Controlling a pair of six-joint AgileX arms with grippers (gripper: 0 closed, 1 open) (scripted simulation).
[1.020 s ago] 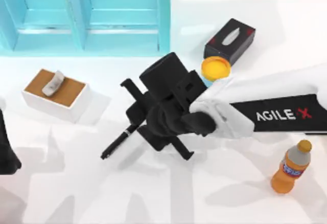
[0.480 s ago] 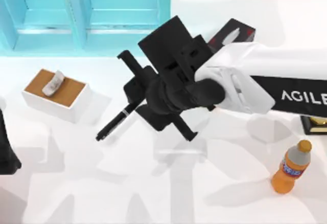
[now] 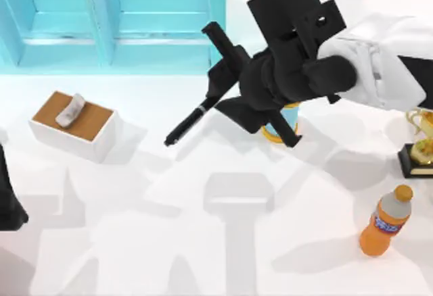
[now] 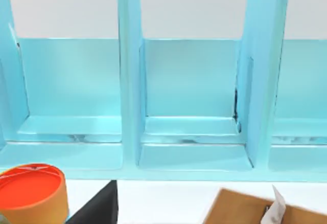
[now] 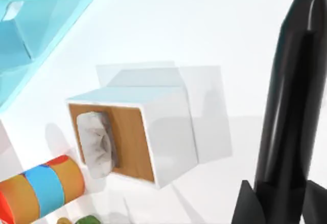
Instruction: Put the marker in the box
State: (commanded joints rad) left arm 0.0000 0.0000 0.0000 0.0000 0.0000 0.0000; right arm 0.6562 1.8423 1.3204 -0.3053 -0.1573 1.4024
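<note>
My right gripper [image 3: 215, 96] sits upper centre of the top view, just below the lower right corner of the box [image 3: 162, 22]. Its fingers are closed on the marker [image 3: 188, 121], clamped at the marker's upper end. The marker slants down and to the left from the fingers, silver band showing past the grip, free tip pointing toward the frame's middle left. It is clear of the table [image 3: 203, 242], its shadow lying apart below it. It is outside the box, near the front wall.

In the right wrist view the marker [image 5: 288, 111] runs up the right side of the frame as a glossy black shaft between dark finger shapes at the bottom edge.

Box: translucent cyan, dividers upright, occupying the upper left of the top view. The left wrist view looks straight into its compartments [image 4: 191, 86].

White tissue box [image 3: 76, 124] with brown top, left of centre. Orange bottle [image 3: 384, 222] upright, lower right. Yellow-lidded tub [image 3: 283, 126] partly under my right wrist. A trophy-like thing [image 3: 419, 153] at the right edge.

My left arm [image 3: 8, 201] is at the far left edge; finger state I cannot tell.
</note>
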